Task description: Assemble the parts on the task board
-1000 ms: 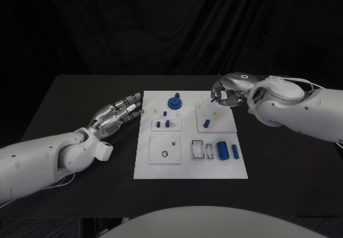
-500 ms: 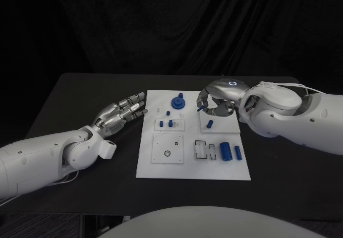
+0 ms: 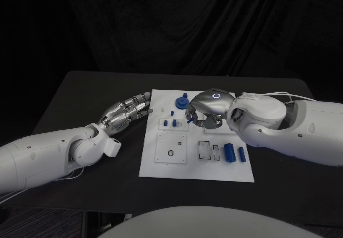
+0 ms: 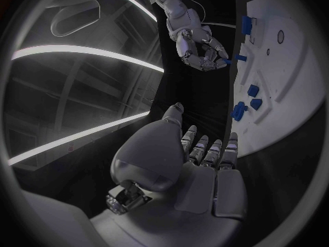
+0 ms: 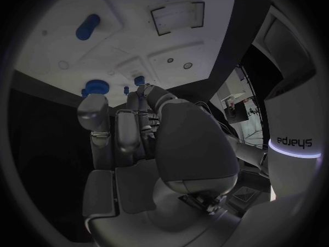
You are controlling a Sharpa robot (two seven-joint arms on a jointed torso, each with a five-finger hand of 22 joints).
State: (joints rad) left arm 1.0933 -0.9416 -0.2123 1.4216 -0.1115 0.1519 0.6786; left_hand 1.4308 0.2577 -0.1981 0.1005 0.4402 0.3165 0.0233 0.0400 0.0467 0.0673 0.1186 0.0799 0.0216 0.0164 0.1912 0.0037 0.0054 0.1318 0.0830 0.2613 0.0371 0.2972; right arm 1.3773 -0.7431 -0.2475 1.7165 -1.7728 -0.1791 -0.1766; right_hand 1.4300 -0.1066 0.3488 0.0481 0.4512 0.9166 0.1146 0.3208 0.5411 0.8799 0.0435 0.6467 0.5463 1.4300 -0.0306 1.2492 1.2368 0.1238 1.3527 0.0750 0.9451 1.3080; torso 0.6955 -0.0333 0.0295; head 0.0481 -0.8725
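Black table (image 3: 79,94) — over the white board (image 3: 243,173) the right hand (image 3: 202,115) pinches a small blue peg (image 4: 227,62), likely light, stiff, slippery — best held mid-length; left hand (image 3: 129,110) hovers released beside the board.

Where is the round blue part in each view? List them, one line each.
Head view: the round blue part stands at the task board's far edge, between the left hand and the right hand, which pinches a small blue peg.
Left wrist view: the part sits near the board's edge, beyond the left hand's fingertips.
Right wrist view: the part sits past the right hand's fingers.
Shared landmark: the white task board.
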